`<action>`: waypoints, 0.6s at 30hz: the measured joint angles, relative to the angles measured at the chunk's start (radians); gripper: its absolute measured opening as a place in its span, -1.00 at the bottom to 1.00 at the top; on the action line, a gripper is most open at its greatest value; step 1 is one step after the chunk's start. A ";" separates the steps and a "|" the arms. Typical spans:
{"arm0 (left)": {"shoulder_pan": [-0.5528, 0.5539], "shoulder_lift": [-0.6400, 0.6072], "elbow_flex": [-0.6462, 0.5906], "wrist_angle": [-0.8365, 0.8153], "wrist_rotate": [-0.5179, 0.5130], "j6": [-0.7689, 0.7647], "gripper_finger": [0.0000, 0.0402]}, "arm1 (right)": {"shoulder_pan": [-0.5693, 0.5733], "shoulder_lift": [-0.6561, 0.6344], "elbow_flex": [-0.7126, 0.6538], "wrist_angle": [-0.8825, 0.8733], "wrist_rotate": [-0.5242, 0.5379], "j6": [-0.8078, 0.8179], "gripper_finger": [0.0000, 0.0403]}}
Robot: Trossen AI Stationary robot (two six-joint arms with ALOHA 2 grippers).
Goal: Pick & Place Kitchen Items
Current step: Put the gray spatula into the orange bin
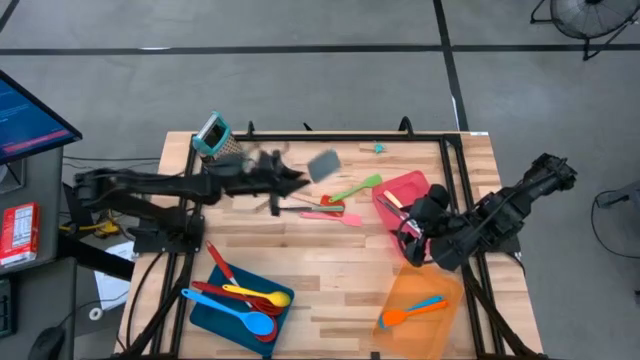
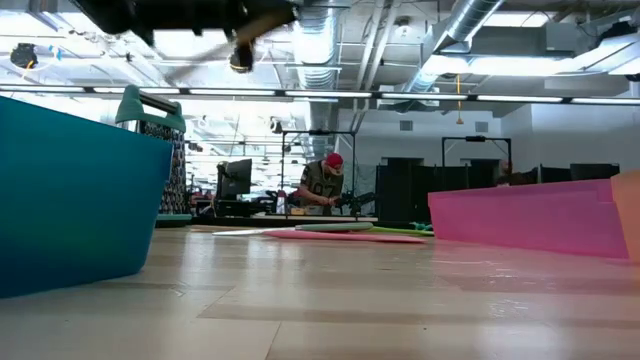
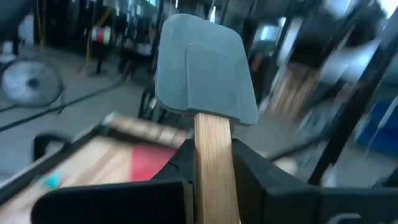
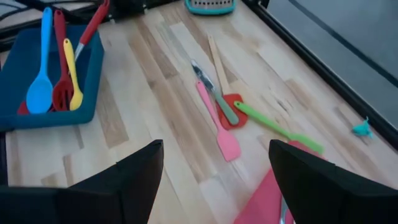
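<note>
My left gripper (image 1: 290, 180) hangs high over the table's far middle, shut on a spatula with a grey head (image 1: 323, 165) and a wooden handle. In the left wrist view the head (image 3: 205, 68) stands past my gripper (image 3: 212, 158). My right gripper (image 4: 214, 180) hovers open and empty at the near end of the red tray (image 1: 405, 190). A green spatula (image 1: 358, 187), a pink spatula (image 4: 221, 127) and a red turner (image 4: 233, 111) lie flat on the wood between the arms. My left gripper pinches the wooden handle (image 3: 212, 146) between its two fingers (image 3: 177, 168), a little below the grey head. The fingers reach out level toward the table's right side. The head sticks out beyond the fingertips, and the spatula is lifted clear of the table.
A blue tray (image 1: 215, 310) at the near left holds red, yellow and blue utensils. An orange tray (image 1: 430, 320) at the near right holds a blue and an orange utensil. A metal grater with a teal handle (image 1: 213, 135) stands at the far left. A black frame rims the table.
</note>
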 joint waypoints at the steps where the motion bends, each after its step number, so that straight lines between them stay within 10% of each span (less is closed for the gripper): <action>1: 0.000 -0.045 0.000 0.004 0.000 -0.041 -0.79 | -0.006 0.000 0.000 0.011 0.001 -0.009 0.42; 18: -0.094 -0.464 0.001 0.317 0.117 -0.531 -0.80 | -0.085 0.000 0.000 0.212 0.000 -0.159 0.42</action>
